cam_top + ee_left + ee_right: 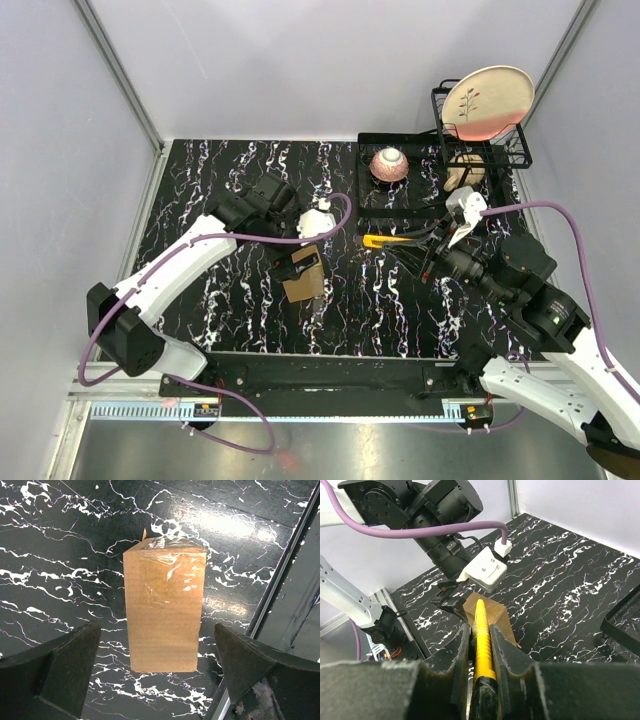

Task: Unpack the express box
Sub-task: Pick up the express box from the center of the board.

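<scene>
The express box (303, 288) is a small brown cardboard box lying on the black marbled table near the middle. In the left wrist view the express box (165, 610) shows a taped far end. My left gripper (156, 627) hangs just above it, open wide, a finger (60, 670) on either side and not touching. My left gripper (300, 258) is at the box's near end. My right gripper (480, 630) is shut on a yellow utility knife (481, 625) that points at the express box (497, 614). From above, the right gripper (415, 245) holds the knife (385, 241) right of the box.
A black tray (365, 180) at the back right holds a pink bowl (389, 164). Behind it a wire rack (515, 155) carries a pale plate (488, 100). The table's metal edge rail (280, 595) runs in front of the box.
</scene>
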You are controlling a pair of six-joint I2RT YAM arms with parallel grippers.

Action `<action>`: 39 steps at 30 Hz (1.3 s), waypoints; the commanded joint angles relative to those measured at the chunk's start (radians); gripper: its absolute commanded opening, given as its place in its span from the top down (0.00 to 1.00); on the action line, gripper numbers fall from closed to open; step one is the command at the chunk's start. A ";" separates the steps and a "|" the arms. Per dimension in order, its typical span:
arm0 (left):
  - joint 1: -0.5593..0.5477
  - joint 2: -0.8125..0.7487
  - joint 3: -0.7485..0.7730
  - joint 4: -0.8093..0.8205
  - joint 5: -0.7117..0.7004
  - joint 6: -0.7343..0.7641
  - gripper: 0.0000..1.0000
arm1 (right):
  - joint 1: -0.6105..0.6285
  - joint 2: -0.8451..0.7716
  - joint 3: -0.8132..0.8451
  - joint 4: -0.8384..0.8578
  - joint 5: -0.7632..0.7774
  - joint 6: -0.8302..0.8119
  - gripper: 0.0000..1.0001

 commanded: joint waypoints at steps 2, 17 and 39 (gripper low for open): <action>0.022 0.011 -0.017 0.048 0.025 0.044 0.01 | 0.001 -0.008 0.007 0.001 0.025 0.004 1.00; 0.040 0.091 -0.077 0.122 0.107 0.062 0.01 | 0.001 -0.017 0.009 -0.014 0.036 0.008 1.00; 0.074 0.058 -0.149 0.097 0.154 0.095 0.16 | 0.001 -0.030 -0.014 -0.028 0.048 0.017 1.00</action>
